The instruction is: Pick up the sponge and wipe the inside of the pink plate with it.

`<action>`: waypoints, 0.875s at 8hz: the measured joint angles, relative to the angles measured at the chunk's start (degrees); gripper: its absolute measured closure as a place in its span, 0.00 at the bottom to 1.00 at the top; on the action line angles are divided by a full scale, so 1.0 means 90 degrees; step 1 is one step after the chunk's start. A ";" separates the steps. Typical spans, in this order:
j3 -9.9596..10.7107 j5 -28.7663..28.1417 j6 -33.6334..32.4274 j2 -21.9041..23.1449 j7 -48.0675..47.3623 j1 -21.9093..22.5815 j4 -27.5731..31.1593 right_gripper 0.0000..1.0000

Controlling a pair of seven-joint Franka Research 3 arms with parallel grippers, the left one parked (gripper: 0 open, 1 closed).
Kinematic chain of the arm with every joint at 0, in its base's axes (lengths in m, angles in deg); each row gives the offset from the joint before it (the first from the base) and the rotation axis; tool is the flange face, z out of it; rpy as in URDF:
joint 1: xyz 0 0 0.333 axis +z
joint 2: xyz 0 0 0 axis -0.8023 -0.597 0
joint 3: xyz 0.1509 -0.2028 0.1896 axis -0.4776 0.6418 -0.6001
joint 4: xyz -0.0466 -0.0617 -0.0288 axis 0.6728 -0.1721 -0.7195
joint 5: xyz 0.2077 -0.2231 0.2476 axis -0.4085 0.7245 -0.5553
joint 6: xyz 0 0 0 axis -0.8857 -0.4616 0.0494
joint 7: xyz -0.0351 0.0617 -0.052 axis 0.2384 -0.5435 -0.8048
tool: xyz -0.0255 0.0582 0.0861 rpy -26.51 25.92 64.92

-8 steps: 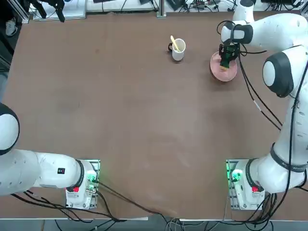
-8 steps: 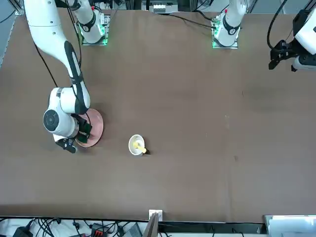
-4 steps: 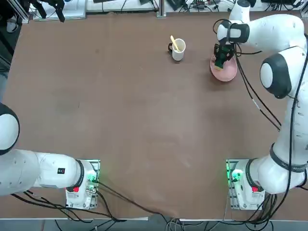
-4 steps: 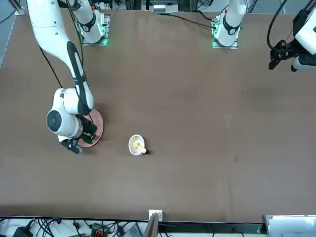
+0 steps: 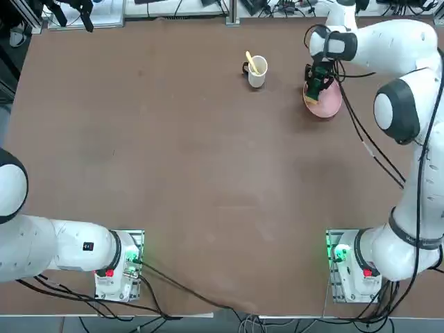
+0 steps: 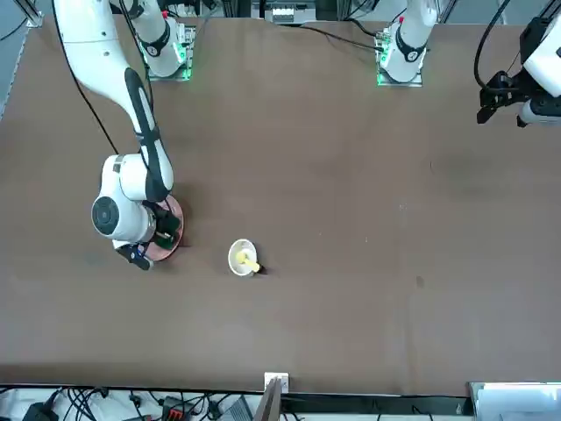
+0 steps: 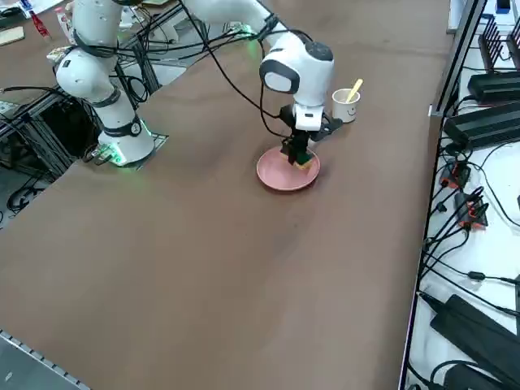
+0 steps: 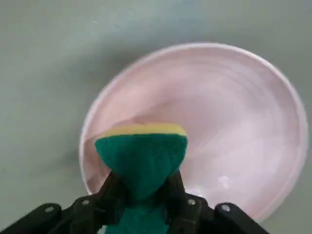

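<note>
The pink plate [image 5: 327, 103] [image 6: 170, 235] [image 7: 276, 175] [image 8: 234, 126] lies at the far right of the table. My right gripper [image 5: 316, 87] [image 6: 159, 237] [image 7: 297, 156] [image 8: 142, 187] is shut on the sponge [image 8: 141, 151] [image 7: 301, 159] [image 5: 316, 89], squeezing its green layer. The sponge's yellow face presses down inside the plate, near the rim on the mug's side. In the front view the arm's wrist hides most of the sponge.
A white mug [image 5: 257, 71] [image 6: 243, 257] [image 7: 346, 106] with a yellow stick in it stands to the left of the plate. The table's far edge runs close behind both. Cables and equipment lie beyond the right edge in the right side view.
My right gripper has slid the sponge across the plate toward its left rim, nearer the mug. The plate and mug have stayed in place.
</note>
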 joint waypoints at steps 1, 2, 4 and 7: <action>0.0128 0.0109 -0.0368 0.0179 0.0033 -0.0003 -0.0004 0.60; 0.0248 0.0257 -0.0629 0.0326 0.0077 -0.0014 -0.0003 0.60; 0.0507 0.0408 -0.0874 0.0429 0.0434 -0.0025 0.0000 0.60; 0.1222 0.0435 -0.0972 0.0426 0.1868 -0.0094 0.0013 0.60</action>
